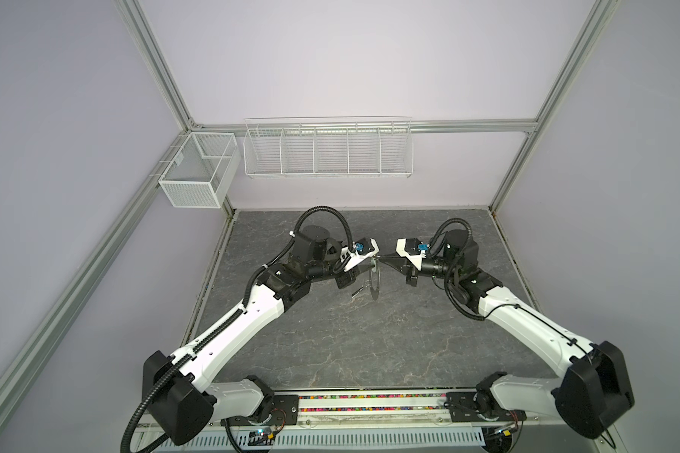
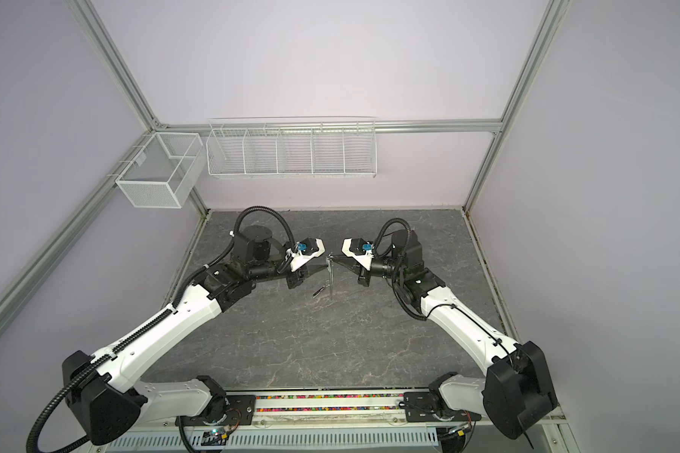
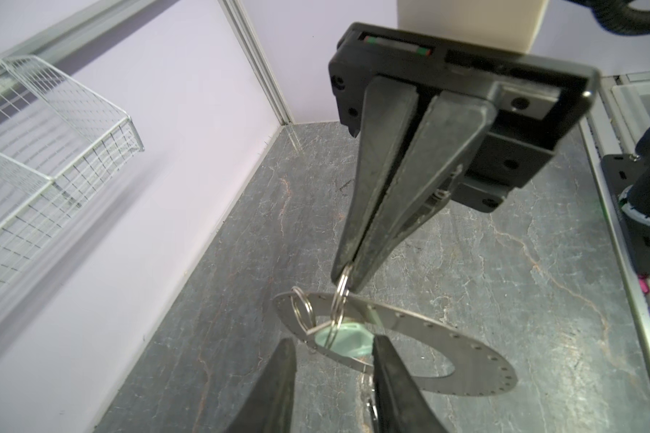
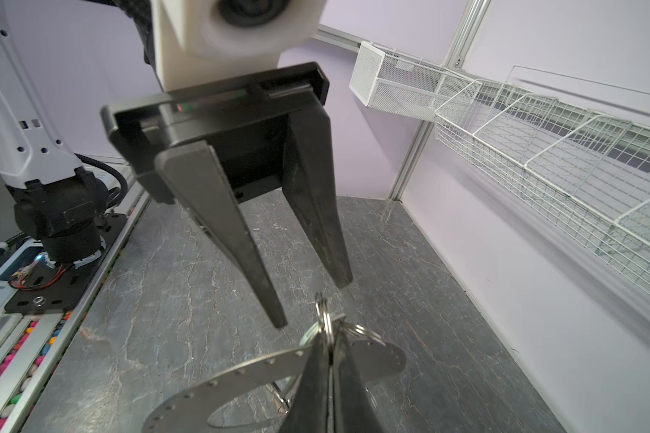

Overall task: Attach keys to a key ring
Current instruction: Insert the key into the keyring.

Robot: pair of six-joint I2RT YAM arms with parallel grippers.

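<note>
You're looking down on a dark grey, marble-patterned table [image 1: 370,345] with pale veins running through it. Lilac walls [image 1: 330,59] and aluminium posts are enclosing it. On the left wall a white mesh basket [image 1: 197,172] is hanging, and a long divided wire rack [image 1: 326,153] is hanging beside it on the far wall. A rail of coloured beads [image 1: 370,397] is running along the near edge.

Your two arms are meeting over the far middle of the table. The right gripper [image 3: 348,279] is pinching a small wire loop [image 4: 325,318], and the key ring [image 3: 428,330] is hanging from that loop above the table. The left gripper [image 4: 311,303] is facing it with its fingers spread, gripping nothing. The key's pale green tag [image 3: 348,341] is sitting between those fingers. The key with the dark tag [image 2: 318,292] is dangling at the ring's left.
</note>
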